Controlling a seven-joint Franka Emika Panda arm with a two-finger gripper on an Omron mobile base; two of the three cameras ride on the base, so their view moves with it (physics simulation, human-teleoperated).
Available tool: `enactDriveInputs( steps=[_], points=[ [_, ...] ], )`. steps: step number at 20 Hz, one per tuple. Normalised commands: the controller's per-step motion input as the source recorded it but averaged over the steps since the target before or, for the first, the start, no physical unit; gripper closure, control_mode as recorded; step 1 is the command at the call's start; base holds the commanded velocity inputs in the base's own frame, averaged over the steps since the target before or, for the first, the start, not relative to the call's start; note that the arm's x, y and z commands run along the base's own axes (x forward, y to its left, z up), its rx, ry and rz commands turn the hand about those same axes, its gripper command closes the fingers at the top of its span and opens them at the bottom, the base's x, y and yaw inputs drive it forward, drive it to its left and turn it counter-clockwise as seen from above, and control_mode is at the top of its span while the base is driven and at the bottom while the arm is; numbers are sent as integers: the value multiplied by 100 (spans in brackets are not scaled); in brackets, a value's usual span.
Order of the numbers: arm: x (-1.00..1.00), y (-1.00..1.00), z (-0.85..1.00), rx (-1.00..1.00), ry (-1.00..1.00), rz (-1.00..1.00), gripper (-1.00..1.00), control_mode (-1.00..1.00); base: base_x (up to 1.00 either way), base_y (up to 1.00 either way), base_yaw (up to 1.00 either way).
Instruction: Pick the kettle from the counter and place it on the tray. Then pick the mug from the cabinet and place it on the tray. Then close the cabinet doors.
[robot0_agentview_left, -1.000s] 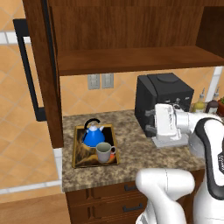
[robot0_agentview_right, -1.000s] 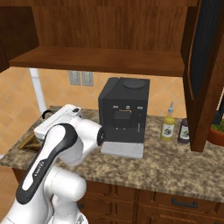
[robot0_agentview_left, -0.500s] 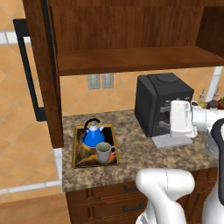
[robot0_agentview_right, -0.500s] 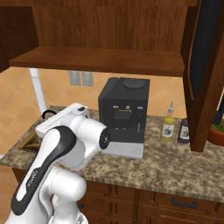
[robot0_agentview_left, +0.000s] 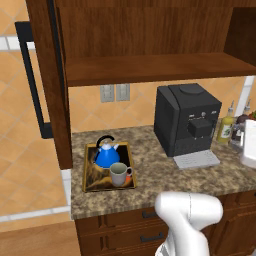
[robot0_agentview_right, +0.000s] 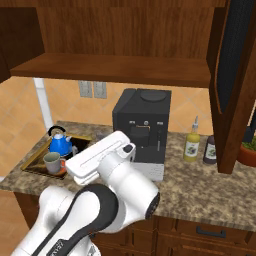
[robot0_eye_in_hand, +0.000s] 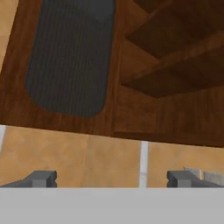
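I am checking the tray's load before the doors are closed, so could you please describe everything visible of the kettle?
The kettle is small, cone-shaped and bright blue, with a glossy look, a black arched handle, a whitish top and a white spout. It stands upright on the rear part of the tray, at the left end of the counter. The mug stands just in front of it; whether the two touch cannot be told.

Kettle (robot0_agentview_left: 105, 155) behind mug (robot0_agentview_left: 119, 173) on tray (robot0_agentview_left: 89, 176)
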Motion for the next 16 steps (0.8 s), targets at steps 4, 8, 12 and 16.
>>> enactDriveInputs(
  steps=[4,8,12,16],
  points=[
    [-25,-32,33,19,-17,-35,-100,-100,0,0,0],
    [-15,-36,44,14,-9,-33,-100,-100,0,0,0],
    [-8,-69,36,13,0,-29,-100,-100,0,0,0],
    [-3,-70,-10,7,0,-16,-100,-100,0,0,0]
  ],
)
